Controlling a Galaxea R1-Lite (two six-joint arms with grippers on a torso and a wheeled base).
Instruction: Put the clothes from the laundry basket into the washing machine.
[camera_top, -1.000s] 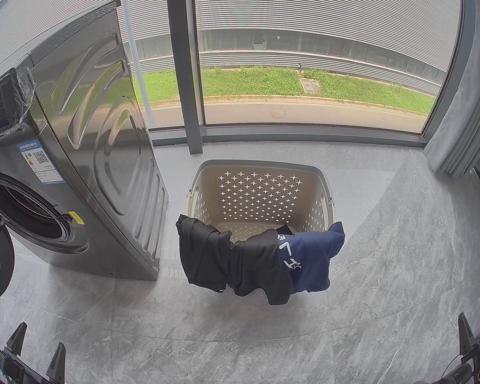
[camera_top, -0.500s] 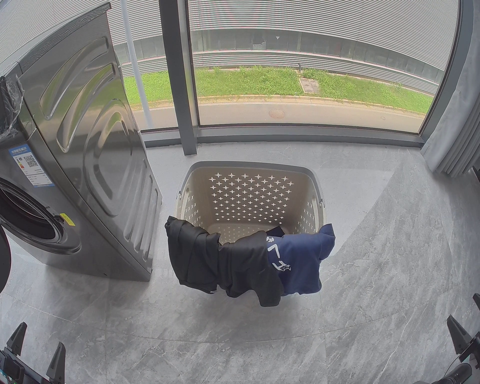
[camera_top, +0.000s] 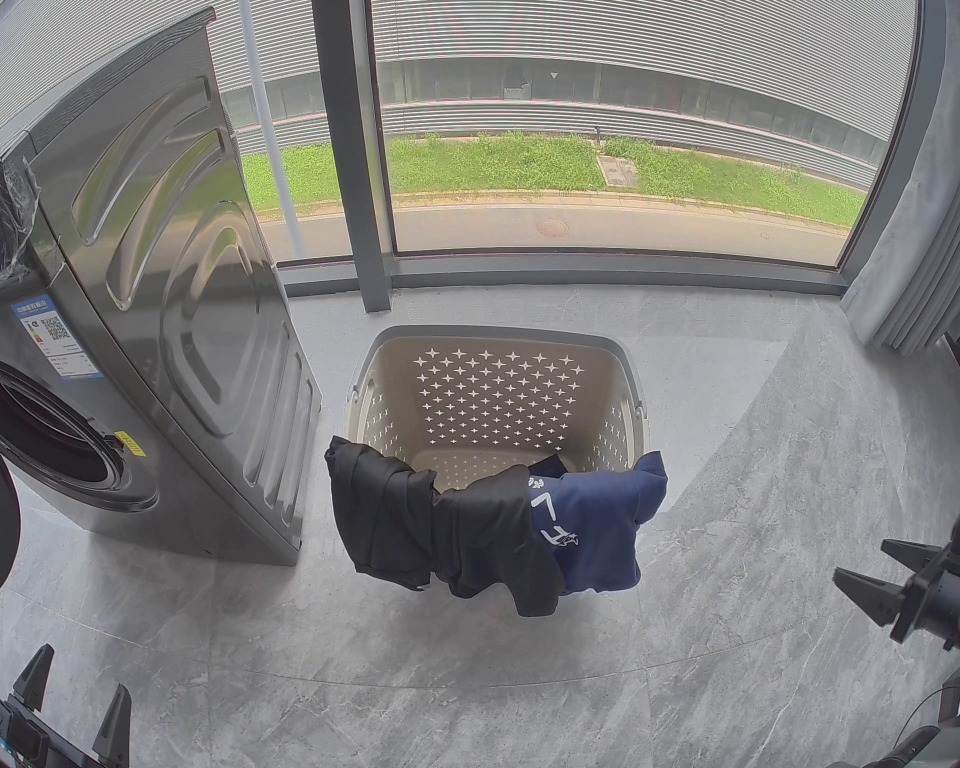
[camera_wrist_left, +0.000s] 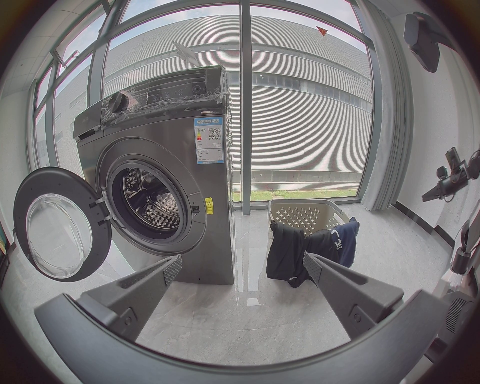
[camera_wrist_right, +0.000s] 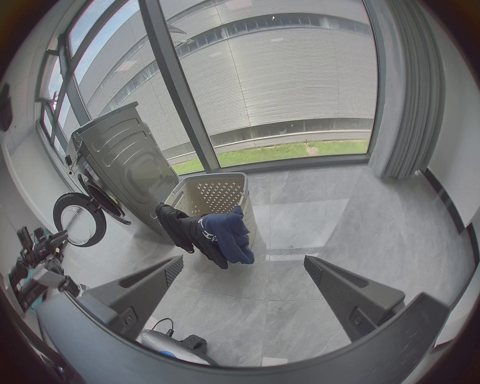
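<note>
**Round the window post**

I take the dark window post (camera_top: 350, 150) as my mark. Right of it I see the wide window pane (camera_top: 800, 120). Through it there is a paved path (camera_top: 640, 228), a grass strip (camera_top: 500, 162) behind that, and a ribbed grey building wall (camera_top: 640, 50) beyond. A thin white pole (camera_top: 270, 130) slants just left of the post. Far to the post's right hangs a grey curtain (camera_top: 915, 270). Grey marbled floor (camera_top: 760, 430) runs from the post's foot towards me.
</note>
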